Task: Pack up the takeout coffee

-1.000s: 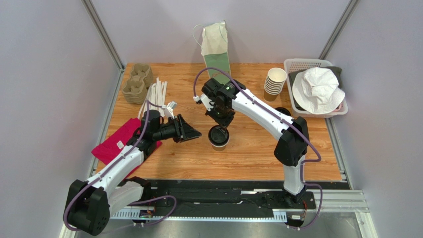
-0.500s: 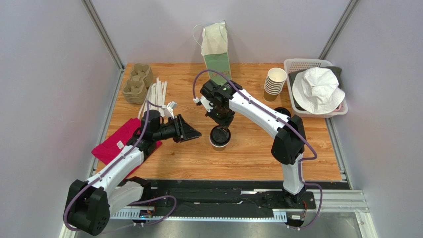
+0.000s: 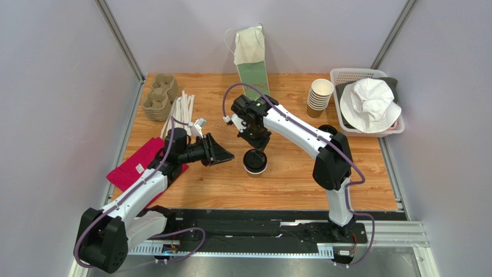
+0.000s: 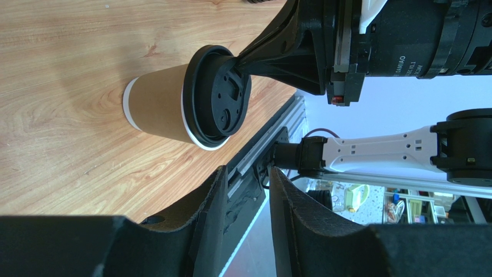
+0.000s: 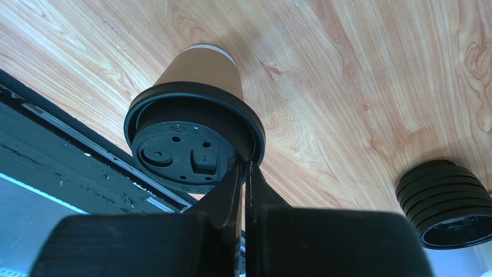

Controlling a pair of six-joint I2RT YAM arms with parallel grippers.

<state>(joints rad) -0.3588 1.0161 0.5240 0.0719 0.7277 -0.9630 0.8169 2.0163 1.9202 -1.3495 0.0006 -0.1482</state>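
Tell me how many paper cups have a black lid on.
1: the lidded cup at the table's middle, pressed on by the right gripper. The stacked cups beside the basket have no lids.

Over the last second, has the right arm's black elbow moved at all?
Yes. The elbow has swung left, away from the white basket, while the right gripper stays pressed on the lid rim of the takeout coffee.

Bright, even overhead light, soft faint shadows on the wooden table (image 3: 289, 179), sharp focus.
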